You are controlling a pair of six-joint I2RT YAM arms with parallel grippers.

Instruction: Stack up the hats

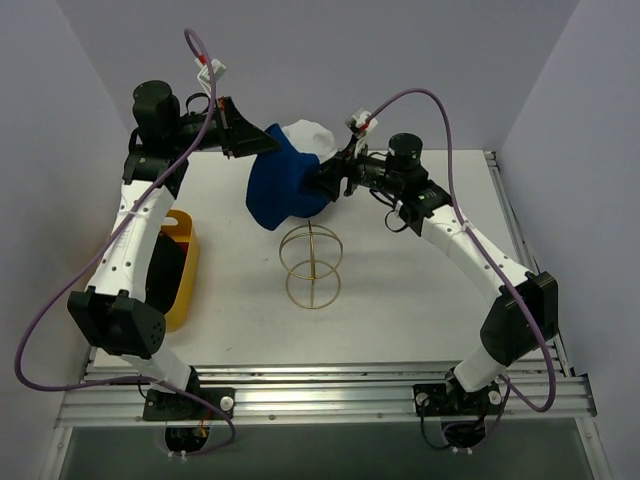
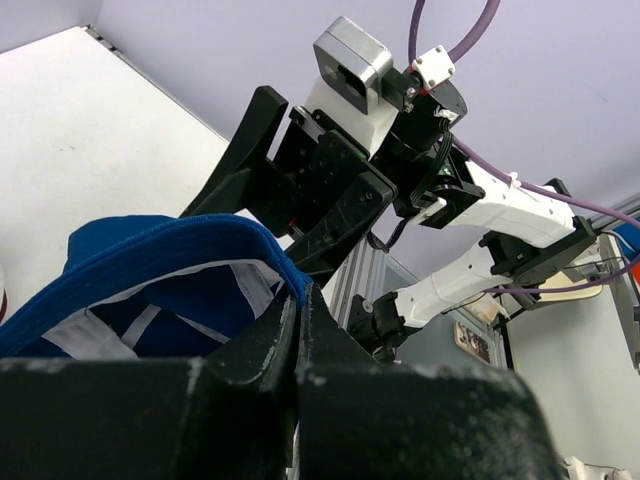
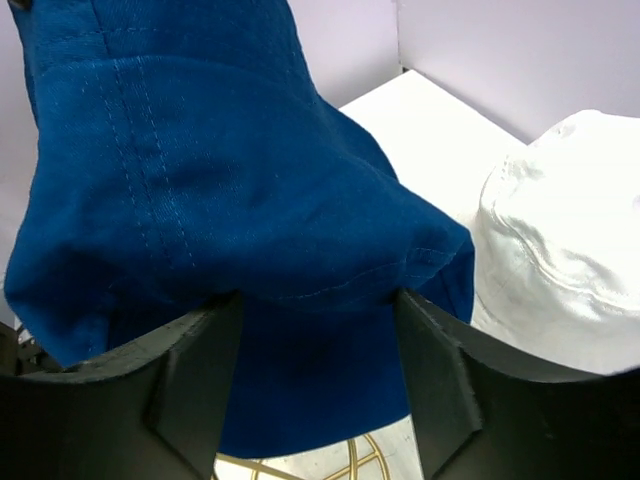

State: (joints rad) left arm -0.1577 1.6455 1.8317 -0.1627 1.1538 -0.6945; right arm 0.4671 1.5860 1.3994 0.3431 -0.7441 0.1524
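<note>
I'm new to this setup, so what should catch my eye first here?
A blue hat hangs over the far middle of the table, pinched by the left gripper, with the right gripper astride its other side. A white hat lies just behind it, a gold wire sphere in front.

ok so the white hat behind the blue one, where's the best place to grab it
Probably the brim of the white hat, approached from the right arm's side. The brim flares out below the rounded crown and looks thin enough to pinch. The raised blue hat covers the white hat's other side.
</note>
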